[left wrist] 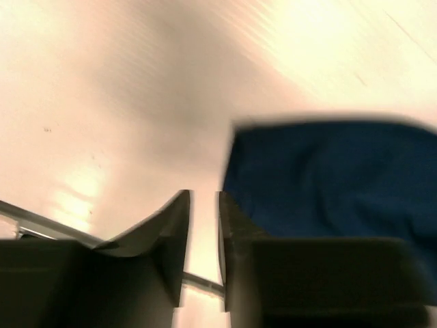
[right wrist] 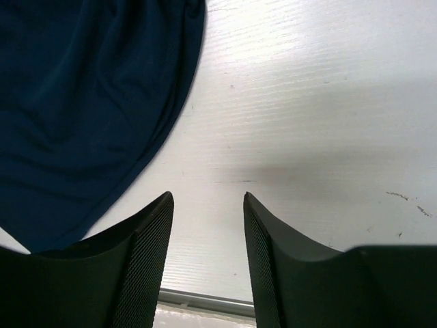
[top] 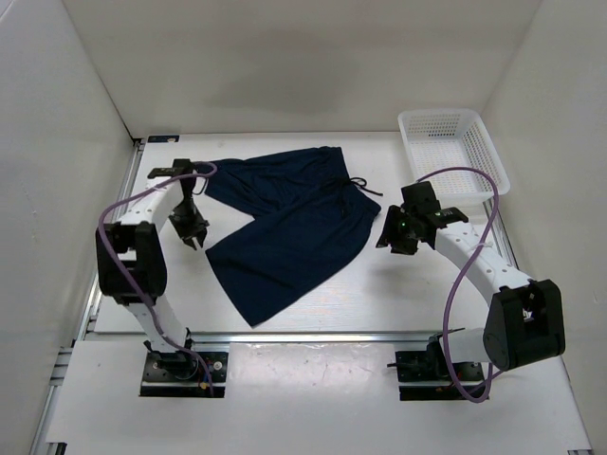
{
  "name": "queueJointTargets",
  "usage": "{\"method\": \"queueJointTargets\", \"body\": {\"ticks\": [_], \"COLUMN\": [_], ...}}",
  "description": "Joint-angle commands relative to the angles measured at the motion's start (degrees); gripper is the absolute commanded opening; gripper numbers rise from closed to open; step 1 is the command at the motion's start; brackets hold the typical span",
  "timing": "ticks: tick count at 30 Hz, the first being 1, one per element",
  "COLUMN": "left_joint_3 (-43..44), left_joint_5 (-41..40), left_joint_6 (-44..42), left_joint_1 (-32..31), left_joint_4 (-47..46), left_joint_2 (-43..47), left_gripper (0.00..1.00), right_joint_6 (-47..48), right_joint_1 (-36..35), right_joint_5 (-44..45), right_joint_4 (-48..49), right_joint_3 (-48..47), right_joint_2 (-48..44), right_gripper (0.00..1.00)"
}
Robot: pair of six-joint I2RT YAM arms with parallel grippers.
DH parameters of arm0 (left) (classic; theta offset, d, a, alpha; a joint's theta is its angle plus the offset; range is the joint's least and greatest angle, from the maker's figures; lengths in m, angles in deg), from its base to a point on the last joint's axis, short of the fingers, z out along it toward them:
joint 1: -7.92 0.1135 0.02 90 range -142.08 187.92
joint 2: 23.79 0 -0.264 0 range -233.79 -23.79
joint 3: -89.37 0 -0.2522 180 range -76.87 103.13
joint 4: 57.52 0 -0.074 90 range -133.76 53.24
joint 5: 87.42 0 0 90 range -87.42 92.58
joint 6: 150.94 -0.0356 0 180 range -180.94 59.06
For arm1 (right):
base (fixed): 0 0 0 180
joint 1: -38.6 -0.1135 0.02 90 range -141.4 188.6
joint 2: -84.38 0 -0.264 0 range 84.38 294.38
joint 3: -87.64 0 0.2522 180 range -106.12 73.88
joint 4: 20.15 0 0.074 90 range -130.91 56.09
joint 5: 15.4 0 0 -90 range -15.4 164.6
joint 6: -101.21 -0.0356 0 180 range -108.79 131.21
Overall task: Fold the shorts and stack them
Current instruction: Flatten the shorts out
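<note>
Blurring smears the left wrist view, so the shorts (left wrist: 328,178) read there only as a dark blue patch with a soft edge, its near part cut off by the finger housing. From above, both sets of fingertips are too small and dark to judge.

The left arm climbs from its base at the near left corner of the worktop (top: 398,294), bends sharply at the elbow and points its wrist downward. The left gripper (top: 190,230) hangs just beside the left edge of the shorts (top: 285,227). The right arm arcs up from the near right corner and leans inward, with the right gripper (top: 398,232) tilted, near the shorts' right side.

The wrist cameras show the jaws closest. The left gripper (left wrist: 203,198) leaves a narrow slit with nothing in it. The right gripper (right wrist: 208,198) is spread and empty over bare worktop, the shorts (right wrist: 82,102) curving away at upper left.

Only the top view shows the shorts whole, flat and slanted mid-worktop, with the drawstring (top: 365,187) and a white mesh basket (top: 450,152) at the far right corner
</note>
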Motion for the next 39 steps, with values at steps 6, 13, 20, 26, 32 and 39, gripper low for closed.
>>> {"method": "queueJointTargets", "body": {"ticks": [6,13,20,26,32,39], "left_joint_3": [4.22,3.26,-9.13,-15.46,-19.95,-18.64], "left_joint_5": [-1.84,0.24,14.32,13.79,13.26,12.83], "left_joint_6": [-1.86,-0.28,4.29,9.04,10.27,8.60], "left_joint_1": [2.46,-6.04,-15.62,-21.18,-21.01,-16.70], "left_joint_4": [1.26,2.77,-6.81,-8.84,-13.14,-13.76], "left_joint_2": [2.22,8.99,8.30,8.30,3.30,-3.04], "left_gripper": [0.59,0.59,0.58,0.58,0.56,0.54], "right_joint_6": [1.01,1.01,2.06,2.07,2.59,0.93], "right_joint_1": [0.27,0.27,0.80,1.94,1.94,1.94], "right_joint_5": [-0.08,-1.84,-2.37,-1.66,1.93,4.14], "right_joint_4": [-0.69,2.03,3.26,3.26,2.12,2.12], "right_joint_3": [1.27,-1.45,-13.31,-24.03,-30.98,-26.96], "right_joint_2": [-2.11,3.32,16.07,28.81,38.57,37.37], "right_gripper": [0.60,0.74,0.71,0.65,0.48,0.01]}}
